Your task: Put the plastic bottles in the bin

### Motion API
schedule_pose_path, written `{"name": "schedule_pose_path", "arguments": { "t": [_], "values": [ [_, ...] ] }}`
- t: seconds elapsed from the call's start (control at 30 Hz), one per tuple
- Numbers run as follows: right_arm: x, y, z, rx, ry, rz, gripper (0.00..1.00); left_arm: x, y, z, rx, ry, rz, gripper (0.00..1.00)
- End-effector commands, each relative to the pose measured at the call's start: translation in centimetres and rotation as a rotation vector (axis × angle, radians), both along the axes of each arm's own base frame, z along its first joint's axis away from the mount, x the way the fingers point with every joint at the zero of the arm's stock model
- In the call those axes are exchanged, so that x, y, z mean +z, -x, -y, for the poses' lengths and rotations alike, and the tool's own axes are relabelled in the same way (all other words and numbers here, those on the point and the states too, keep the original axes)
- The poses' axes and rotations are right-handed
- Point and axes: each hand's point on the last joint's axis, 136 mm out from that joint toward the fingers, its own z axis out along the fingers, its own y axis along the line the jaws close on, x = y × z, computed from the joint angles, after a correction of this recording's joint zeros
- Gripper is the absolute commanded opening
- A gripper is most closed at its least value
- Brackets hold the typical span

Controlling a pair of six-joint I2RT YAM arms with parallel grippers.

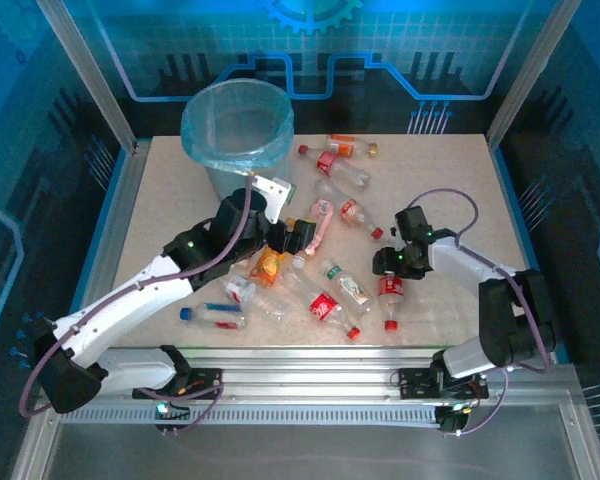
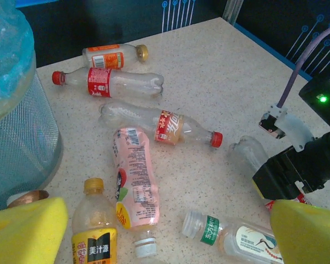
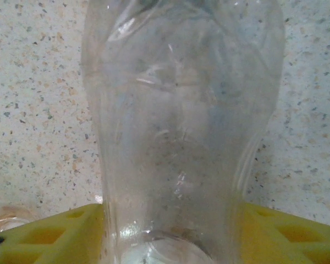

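Right gripper clamps a clear bottle lying lengthwise between its pads; left gripper gapes wide, nearer the bin.

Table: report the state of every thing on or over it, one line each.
Round grey bin with light-blue bag liner: upright, top open.
Left gripper: open, empty.
Clear plastic bottle with red label: on its side, red cap on.
Right gripper: shut on that bottle.
Orange-labelled plastic bottle with gold cap: on its side, capped.
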Motion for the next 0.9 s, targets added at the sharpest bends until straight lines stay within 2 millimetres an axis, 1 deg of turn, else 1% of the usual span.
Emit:
{"name": "schedule_pose_path", "arguments": {
  "t": [0.0,0.1,0.23,0.3,0.4,0.47,0.57,0.73,0.83,0.87],
  "values": [
    [2.0,-0.1,0.7,-0.008,0.035,0.072,0.62,2.4,-0.1,0.4,-0.010,0.010,0.037,0.96],
    [4.3,-0.1,1.0,0.005,0.037,0.148,0.61,3.5,0.0,0.9,-0.033,0.021,0.041,0.96],
    [8.0,-0.1,0.9,0.010,0.005,0.283,0.56,4.9,-0.1,1.2,-0.043,0.046,0.052,0.96],
    [10.0,-0.1,0.7,0.017,-0.014,0.353,0.54,5.6,0.1,1.8,-0.068,0.082,0.057,0.95],
    [13.5,-0.2,0.1,0.047,-0.049,0.465,0.52,6.7,0.5,3.5,-0.139,0.152,0.046,0.94],
    [16.0,-0.2,-0.8,0.089,-0.086,0.539,0.52,7.4,0.9,4.7,-0.190,0.189,0.022,0.94],
    [20.0,0.0,-2.7,0.177,-0.163,0.672,0.52,8.1,1.4,6.2,-0.255,0.221,-0.039,0.94],
    [25.0,1.2,-6.4,0.372,-0.283,0.869,0.50,8.8,2.6,8.6,-0.388,0.259,-0.112,0.94],
    [28.0,2.1,-8.6,0.488,-0.355,0.986,0.50,8.9,3.3,9.3,-0.439,0.264,-0.146,0.94],
    [28.7,2.4,-9.1,0.518,-0.377,1.011,0.51,9.0,3.4,9.5,-0.452,0.267,-0.155,0.94]
  ]
}}
